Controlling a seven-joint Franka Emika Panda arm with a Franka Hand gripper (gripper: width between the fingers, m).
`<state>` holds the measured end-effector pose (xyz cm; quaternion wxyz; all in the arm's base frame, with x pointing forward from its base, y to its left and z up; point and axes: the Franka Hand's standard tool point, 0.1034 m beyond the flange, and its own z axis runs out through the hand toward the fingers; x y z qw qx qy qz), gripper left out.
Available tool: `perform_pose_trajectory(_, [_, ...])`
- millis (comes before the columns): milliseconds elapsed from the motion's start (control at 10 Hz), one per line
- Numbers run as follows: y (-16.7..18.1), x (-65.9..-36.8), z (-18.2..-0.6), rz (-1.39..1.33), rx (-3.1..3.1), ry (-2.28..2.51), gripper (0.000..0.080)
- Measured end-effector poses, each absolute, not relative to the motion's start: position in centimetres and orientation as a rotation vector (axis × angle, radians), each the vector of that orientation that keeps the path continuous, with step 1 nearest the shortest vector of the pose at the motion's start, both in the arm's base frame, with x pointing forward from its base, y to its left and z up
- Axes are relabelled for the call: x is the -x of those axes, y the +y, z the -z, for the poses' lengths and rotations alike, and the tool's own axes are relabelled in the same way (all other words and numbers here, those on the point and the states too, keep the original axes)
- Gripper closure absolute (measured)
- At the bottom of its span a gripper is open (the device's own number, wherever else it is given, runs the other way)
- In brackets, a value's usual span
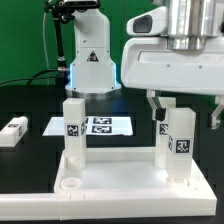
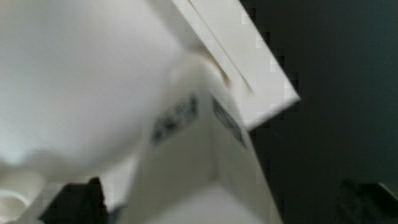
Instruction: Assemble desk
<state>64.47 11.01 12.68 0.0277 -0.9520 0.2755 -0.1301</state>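
The white desk panel (image 1: pixel 115 185) lies flat at the front of the table. Three white tagged legs stand upright on it: one at its far corner on the exterior view's left (image 1: pixel 72 125), two on the right (image 1: pixel 178 140), one behind the other. A fourth leg (image 1: pixel 12 132) lies loose on the table at the left. My gripper (image 1: pixel 187 116) hangs over the front right leg, jaws apart, with a dark fingertip (image 1: pixel 158 120) beside the leg's top on each side. The wrist view is a blurred close-up of that leg (image 2: pixel 214 160) and the panel (image 2: pixel 71 90) below my gripper (image 2: pixel 222 205).
The marker board (image 1: pixel 95 125) lies on the black table behind the panel. A white robot base (image 1: pixel 90 60) stands at the back, in front of a green wall.
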Motion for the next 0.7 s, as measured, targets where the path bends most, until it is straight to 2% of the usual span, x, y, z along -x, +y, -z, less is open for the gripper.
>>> perform_pose_trajectory(700, [10.89, -64.72, -12.28, 0.43, 3.09, 0.304, 0.015])
